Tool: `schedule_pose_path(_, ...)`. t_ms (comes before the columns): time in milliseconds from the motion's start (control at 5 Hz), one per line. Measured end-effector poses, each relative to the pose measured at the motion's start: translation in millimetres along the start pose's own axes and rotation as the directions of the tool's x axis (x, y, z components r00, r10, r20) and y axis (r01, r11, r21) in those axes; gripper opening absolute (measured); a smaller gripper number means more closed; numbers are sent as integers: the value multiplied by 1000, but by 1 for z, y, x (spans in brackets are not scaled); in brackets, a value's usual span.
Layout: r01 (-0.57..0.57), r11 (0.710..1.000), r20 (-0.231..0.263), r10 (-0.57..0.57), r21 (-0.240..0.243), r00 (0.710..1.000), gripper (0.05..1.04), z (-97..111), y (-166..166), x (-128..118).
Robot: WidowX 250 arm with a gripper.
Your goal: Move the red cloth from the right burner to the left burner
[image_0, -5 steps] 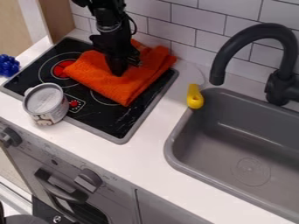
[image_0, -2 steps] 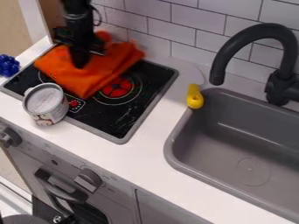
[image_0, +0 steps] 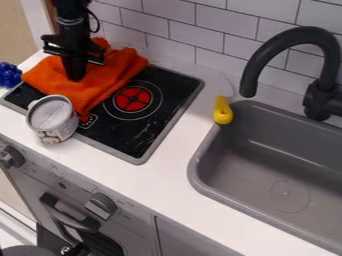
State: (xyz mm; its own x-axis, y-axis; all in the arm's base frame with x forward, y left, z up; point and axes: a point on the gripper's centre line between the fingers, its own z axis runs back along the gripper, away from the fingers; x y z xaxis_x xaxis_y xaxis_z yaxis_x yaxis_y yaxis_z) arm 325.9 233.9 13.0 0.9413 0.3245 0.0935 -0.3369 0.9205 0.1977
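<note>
One glossy blue, knobbly object (image_0: 9, 75); one grey-and-white tin (image_0: 52, 119); one rumpled orange-red cloth (image_0: 105, 82) over the left part of the black cooktop (image_0: 155, 120), clamped in the black two-finger gripper (image_0: 76, 77); one bare red-centred right burner (image_0: 133, 99).

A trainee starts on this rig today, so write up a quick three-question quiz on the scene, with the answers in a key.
1. Multiple choice. Which side of the black glass stovetop, as pictured, does the orange-red fabric cloth cover?
A) left
B) right

2. True or false. The black metal gripper is down at the cloth.

3. Short answer. What round container stands at the stovetop's front edge?

Key: 1. A; 2. True; 3. The white-and-grey can
</note>
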Motion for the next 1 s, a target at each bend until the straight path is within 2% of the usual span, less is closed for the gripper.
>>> schedule_pose_path(200, -12, 1000, 23, 12, 4, 1000, 52, 0, 1, 4)
schedule_pose_path(600, -81, 996, -6, 81, -44, 997, 72, 2, -9, 6)
schedule_pose_path(800, -92, 994, -28, 91, -59, 995, 212, 5, -11, 5)
schedule_pose_path(1000, -114, 990, -26, 112, -85, 993, 442, 16, -5, 7)
